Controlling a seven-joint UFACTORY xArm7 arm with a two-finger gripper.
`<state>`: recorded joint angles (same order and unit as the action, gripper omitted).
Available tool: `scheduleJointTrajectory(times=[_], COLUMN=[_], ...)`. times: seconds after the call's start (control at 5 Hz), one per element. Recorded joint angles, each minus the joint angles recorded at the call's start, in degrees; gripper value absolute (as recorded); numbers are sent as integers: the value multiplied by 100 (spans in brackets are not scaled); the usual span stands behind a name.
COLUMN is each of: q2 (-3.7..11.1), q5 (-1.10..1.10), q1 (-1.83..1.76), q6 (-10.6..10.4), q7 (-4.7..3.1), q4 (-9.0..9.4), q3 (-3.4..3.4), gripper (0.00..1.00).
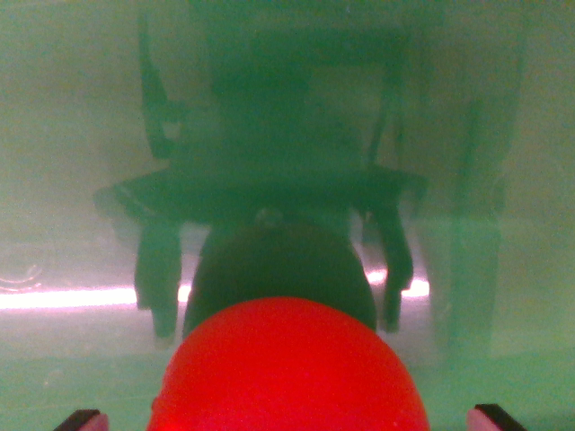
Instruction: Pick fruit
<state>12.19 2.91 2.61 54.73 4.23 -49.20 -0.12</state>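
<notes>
your hand [287, 420] stands wide around the red fruit [287, 373] low on the green surface [72, 377], fingertips [83, 419] apart from it, so i judge you should close next.

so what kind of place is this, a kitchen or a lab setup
Likely a lab setup: a red fruit sits between the gripper fingertips on a bare green surface, shiny and reflecting the arm.
</notes>
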Motion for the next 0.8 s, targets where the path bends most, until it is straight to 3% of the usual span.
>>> scheduleJointTrajectory(times=[0.8], q2=[-2], q5=[0], q1=[0], q6=[6], q7=[0], q4=[-4], q3=[0], gripper=[100])
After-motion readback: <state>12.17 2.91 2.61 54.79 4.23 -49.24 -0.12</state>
